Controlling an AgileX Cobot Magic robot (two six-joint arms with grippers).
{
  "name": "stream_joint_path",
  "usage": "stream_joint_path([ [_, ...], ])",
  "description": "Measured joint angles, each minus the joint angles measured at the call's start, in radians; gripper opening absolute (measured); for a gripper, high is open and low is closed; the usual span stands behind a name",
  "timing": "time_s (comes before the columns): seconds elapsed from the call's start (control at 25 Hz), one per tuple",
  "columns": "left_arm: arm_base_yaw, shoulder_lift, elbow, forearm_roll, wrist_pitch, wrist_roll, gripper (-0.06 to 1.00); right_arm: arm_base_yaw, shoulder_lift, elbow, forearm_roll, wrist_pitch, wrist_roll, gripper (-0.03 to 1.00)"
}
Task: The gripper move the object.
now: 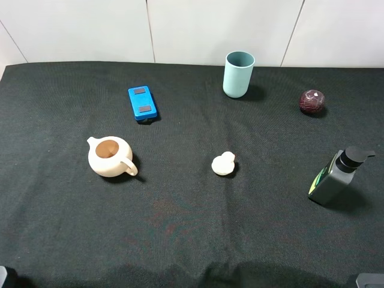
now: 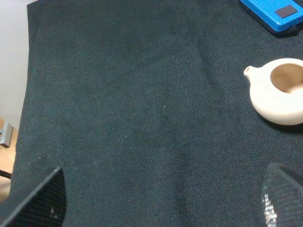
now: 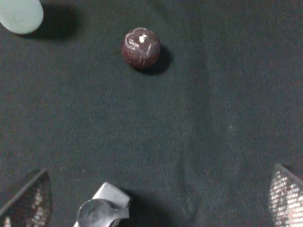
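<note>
The small glossy dark maroon ball (image 1: 312, 101) with a whitish spot lies on the black cloth at the far right, right of the cup. It also shows in the right wrist view (image 3: 140, 48), well ahead of my right gripper (image 3: 156, 189), which is open and empty, with only its fingertips (image 3: 28, 198) in view. My left gripper (image 2: 161, 194) is open and empty over bare cloth at the near left, apart from the teapot. The high view shows almost nothing of either gripper.
A light blue cup (image 1: 239, 74) stands at the back middle. A grey pump bottle (image 1: 337, 176) stands at the right, close to the right gripper. A white lumpy figurine (image 1: 224, 164) lies mid-table. A cream teapot (image 1: 110, 156) and a blue device (image 1: 142, 103) are on the left.
</note>
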Motion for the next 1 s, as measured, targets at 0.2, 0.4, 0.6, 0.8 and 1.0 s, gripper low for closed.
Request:
stream_joint_path([
  [0.2,0.000,0.000,0.000,0.000,0.000,0.000,0.88,0.000,0.149,-0.132,0.029,0.057,0.000,0.69],
  [0.4,0.000,0.000,0.000,0.000,0.000,0.000,0.88,0.000,0.289,-0.245,0.050,0.107,0.000,0.69],
  [0.6,0.000,0.000,0.000,0.000,0.000,0.000,0.88,0.000,0.413,-0.330,0.051,0.136,0.000,0.69],
  [0.8,0.000,0.000,0.000,0.000,0.000,0.000,0.88,0.000,0.520,-0.389,0.058,0.148,0.000,0.69],
  [1.0,0.000,0.000,0.000,0.000,0.000,0.000,0.88,0.000,0.606,-0.426,0.080,0.155,0.000,0.69],
])
